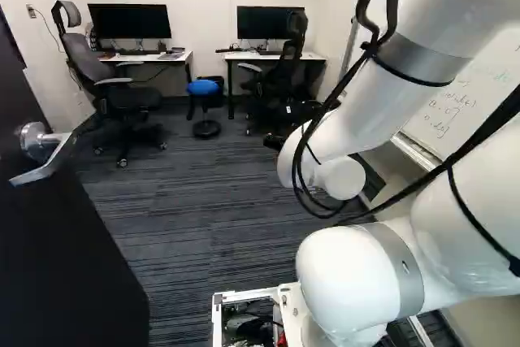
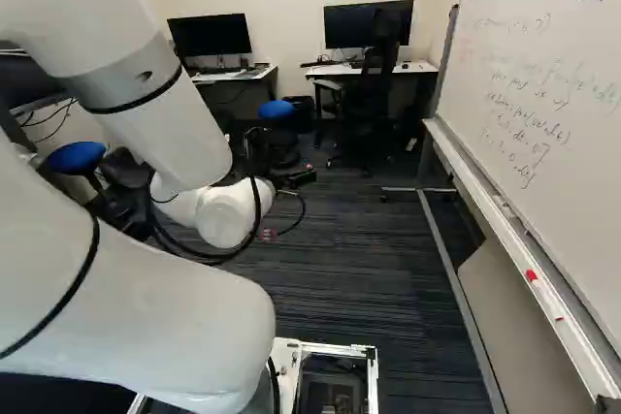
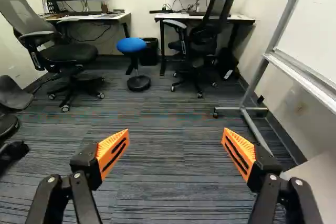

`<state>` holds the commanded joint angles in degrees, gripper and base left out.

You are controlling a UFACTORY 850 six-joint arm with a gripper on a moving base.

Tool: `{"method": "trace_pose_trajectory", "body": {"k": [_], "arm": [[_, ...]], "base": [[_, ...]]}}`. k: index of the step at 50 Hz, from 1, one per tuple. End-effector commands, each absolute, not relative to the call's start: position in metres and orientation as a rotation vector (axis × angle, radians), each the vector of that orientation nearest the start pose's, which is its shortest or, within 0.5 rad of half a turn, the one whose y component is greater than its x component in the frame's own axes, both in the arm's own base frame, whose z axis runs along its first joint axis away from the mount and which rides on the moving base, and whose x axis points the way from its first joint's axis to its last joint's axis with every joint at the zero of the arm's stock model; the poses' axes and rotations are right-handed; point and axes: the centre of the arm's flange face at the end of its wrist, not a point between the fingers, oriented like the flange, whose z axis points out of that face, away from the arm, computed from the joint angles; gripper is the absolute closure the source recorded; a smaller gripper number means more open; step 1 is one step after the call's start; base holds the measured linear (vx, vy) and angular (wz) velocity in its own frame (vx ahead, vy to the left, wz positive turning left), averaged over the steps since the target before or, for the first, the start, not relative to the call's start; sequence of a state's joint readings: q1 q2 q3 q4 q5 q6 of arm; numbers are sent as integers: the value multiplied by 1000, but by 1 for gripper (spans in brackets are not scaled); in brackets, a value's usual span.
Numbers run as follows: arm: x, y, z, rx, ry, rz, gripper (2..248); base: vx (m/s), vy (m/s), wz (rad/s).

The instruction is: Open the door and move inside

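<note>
My gripper (image 2: 297,178) shows only as a small dark part beyond the arm's white wrist in the right base view, its fingertips hidden. In the wrist view the gripper (image 3: 176,153) stands open, its orange pads wide apart with only carpet visible between them. A dark door (image 1: 69,258) stands open along the left of the left base view. Its silver lever handle (image 1: 49,152) juts toward the room, well to the left of the arm and untouched by it. The wrist view does not show the door.
Ahead lies a room with striped carpet (image 3: 157,156). Two desks (image 3: 207,17) with monitors line the far wall. Office chairs (image 3: 68,53) and a blue stool (image 3: 131,45) stand before them. A whiteboard (image 2: 543,94) on a wheeled metal frame (image 2: 456,288) runs along the right side.
</note>
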<state>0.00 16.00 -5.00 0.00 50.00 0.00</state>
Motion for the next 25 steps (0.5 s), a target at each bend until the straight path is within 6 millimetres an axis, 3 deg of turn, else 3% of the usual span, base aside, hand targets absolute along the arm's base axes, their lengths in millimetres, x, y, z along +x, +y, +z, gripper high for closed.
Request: {"method": "trace_pose_trajectory", "body": {"k": [25], "arm": [[270, 0, 366, -2558, 0, -1824, 3]], "base": [[206, 6, 0]]}}
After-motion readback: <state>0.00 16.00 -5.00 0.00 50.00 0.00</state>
